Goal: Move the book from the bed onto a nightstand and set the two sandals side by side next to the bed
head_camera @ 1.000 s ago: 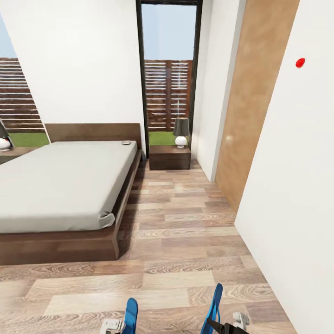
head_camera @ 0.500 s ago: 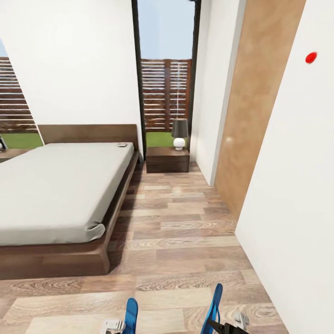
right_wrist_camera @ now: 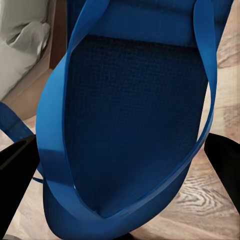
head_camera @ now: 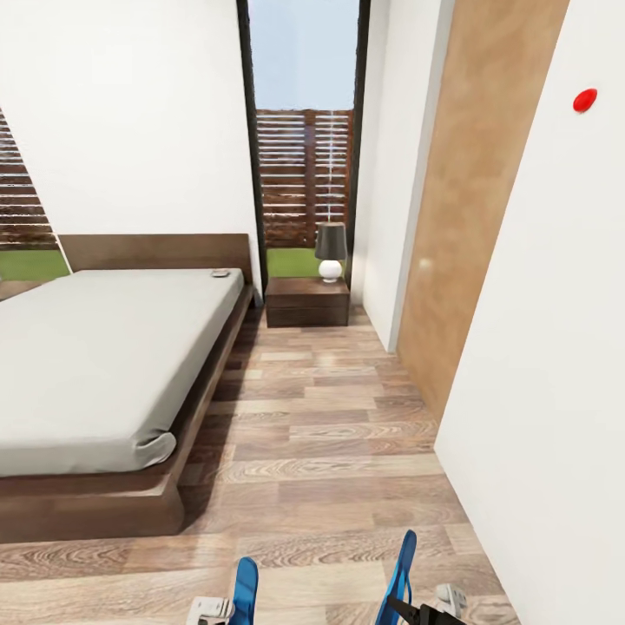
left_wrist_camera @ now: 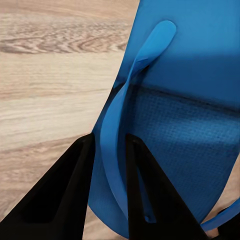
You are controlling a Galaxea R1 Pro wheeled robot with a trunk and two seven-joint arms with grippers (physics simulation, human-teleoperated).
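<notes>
Nearest, the left gripper (left_wrist_camera: 107, 190) pinches the strap of one blue sandal (left_wrist_camera: 185, 125), and the right gripper (right_wrist_camera: 120, 170) clamps the second sandal (right_wrist_camera: 135, 115); both stand upright above the plank floor (head_camera: 330, 451). Farther left sits the bed (head_camera: 104, 365), a small object, perhaps the book (head_camera: 220, 273), by its headboard. Beyond, the nightstand (head_camera: 307, 301) carries a lamp (head_camera: 330, 252).

White walls (head_camera: 130, 113), wood-plank floor (head_camera: 338, 451)
</notes>
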